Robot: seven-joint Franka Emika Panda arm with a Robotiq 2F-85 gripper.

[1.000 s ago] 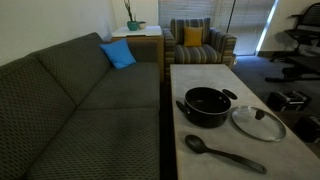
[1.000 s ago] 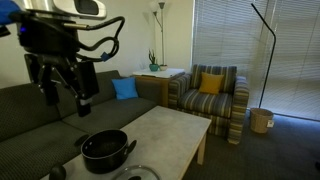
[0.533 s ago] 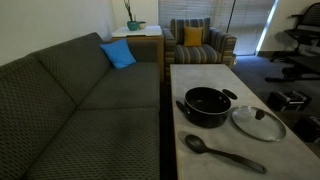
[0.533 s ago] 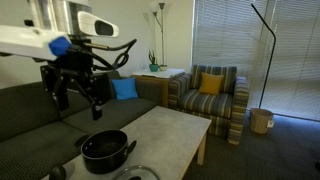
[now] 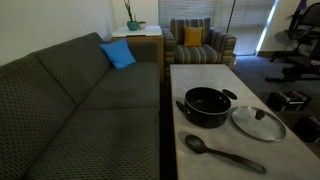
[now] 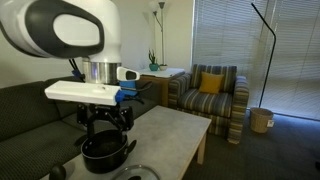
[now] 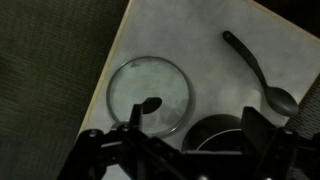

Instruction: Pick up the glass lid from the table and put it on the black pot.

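The glass lid (image 5: 258, 122) lies flat on the grey table (image 5: 200, 78), just beside the black pot (image 5: 208, 106). In the wrist view the lid (image 7: 150, 92) is a clear disc with a dark centre knob, and the pot (image 7: 212, 138) shows partly behind the gripper body. My gripper (image 7: 175, 133) hangs open above both, with nothing between its fingers. In an exterior view the gripper (image 6: 106, 127) points down high over the pot (image 6: 103, 153), and only an edge of the lid (image 6: 140, 174) shows at the bottom.
A long black spoon (image 5: 225, 152) lies near the table's front edge, close to pot and lid. A dark sofa (image 5: 80, 110) runs along one side of the table. A striped armchair (image 5: 200, 42) stands past the far end.
The arm has come down but is still well above the table. The gripper now points straight down. Lid, pot and spoon have not moved.
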